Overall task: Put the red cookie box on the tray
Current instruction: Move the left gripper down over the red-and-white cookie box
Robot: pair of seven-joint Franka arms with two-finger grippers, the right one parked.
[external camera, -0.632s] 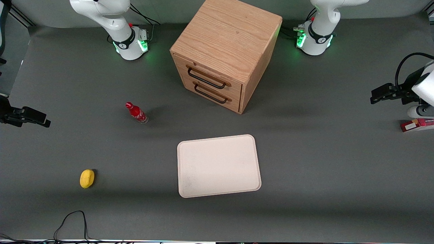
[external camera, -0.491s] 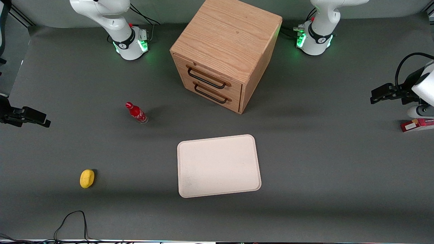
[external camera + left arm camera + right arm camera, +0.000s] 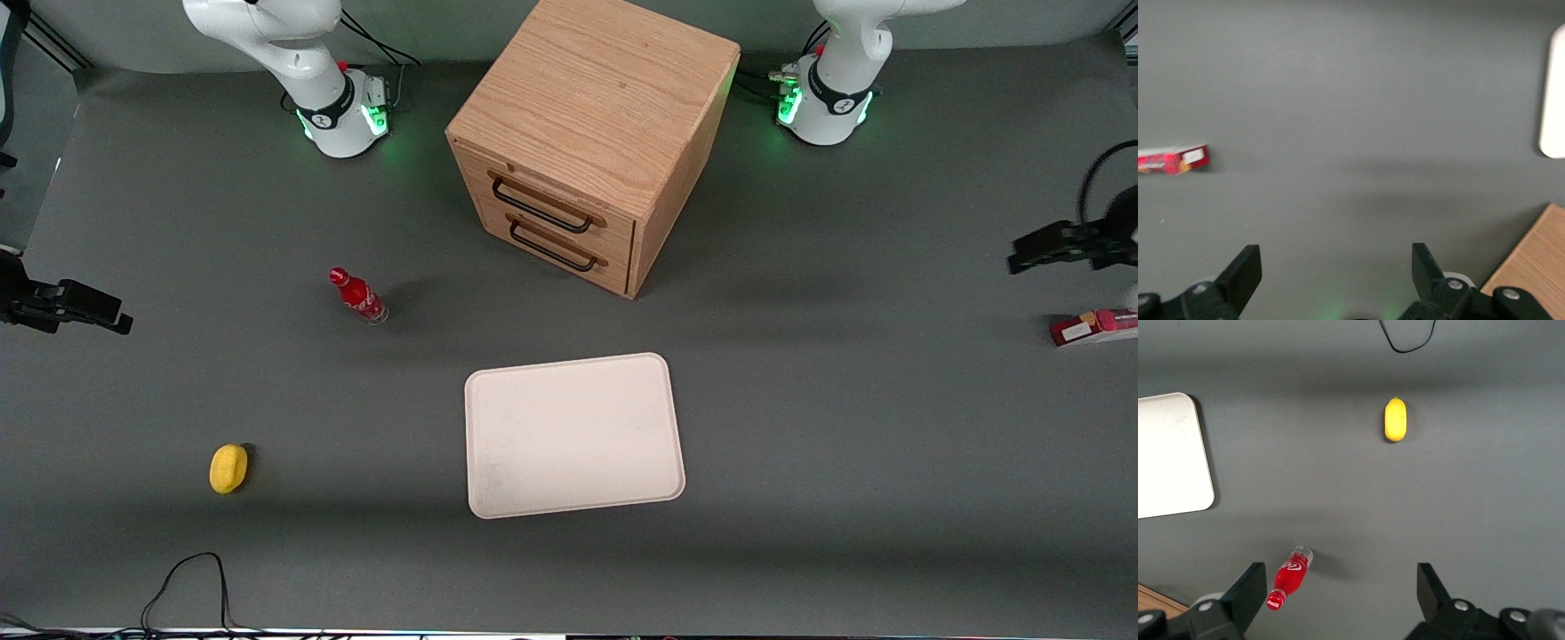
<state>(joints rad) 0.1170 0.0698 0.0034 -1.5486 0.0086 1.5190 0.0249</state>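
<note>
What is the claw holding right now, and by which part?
Nothing. The claw is open above bare table, apart from the long dark-red cookie box lying at the working arm's end.

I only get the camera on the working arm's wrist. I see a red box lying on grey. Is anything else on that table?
Observer: Yes, a wooden cabinet with two drawers stands at the middle.
Operator: And the white corner I see?
Observer: That's a tray, nearer the front camera than the cabinet.
Operator: Where's the gripper?
Observer: The gripper is open above the table, apart from the red cookie box at the working arm's end.
</note>
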